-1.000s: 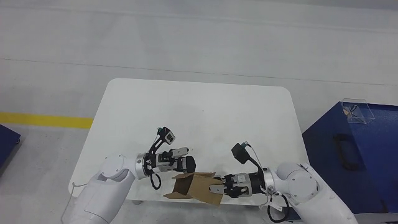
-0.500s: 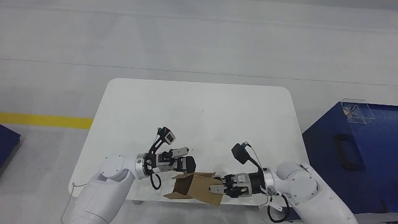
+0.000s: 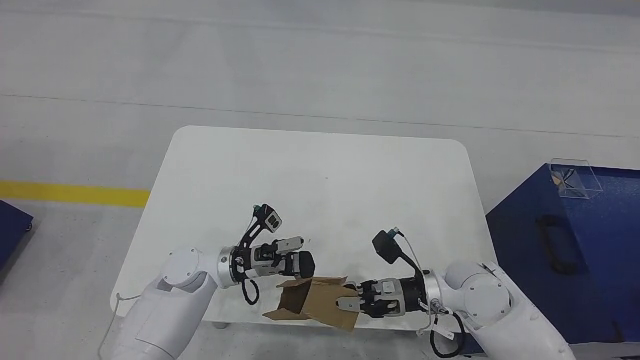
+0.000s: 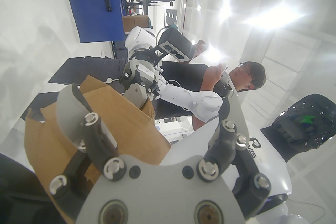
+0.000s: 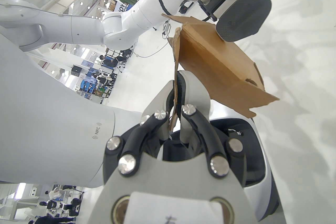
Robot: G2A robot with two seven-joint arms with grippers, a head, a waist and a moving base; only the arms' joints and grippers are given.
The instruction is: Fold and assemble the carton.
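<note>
A brown carton (image 3: pixel 318 300), partly unfolded with loose flaps, is held up above the near edge of the white table (image 3: pixel 320 180). My right gripper (image 3: pixel 347 303) is shut on the edge of one carton flap (image 5: pixel 175 70), its fingers (image 5: pixel 193 93) pinching the cardboard. My left gripper (image 3: pixel 299 260) stands open at the carton's far side. In the left wrist view one of its fingers (image 4: pixel 69 107) sits in front of the carton (image 4: pixel 118 125) and the other (image 4: pixel 232 104) is off to the side. In the right wrist view its black pad (image 5: pixel 244 16) shows in front of the carton's upper panel (image 5: pixel 215 59).
A blue cabinet (image 3: pixel 570 250) stands to the right of the table, with a clear plastic box (image 3: pixel 575 175) on top. The carton sticks out a little past the table's near edge. The far half of the table is bare.
</note>
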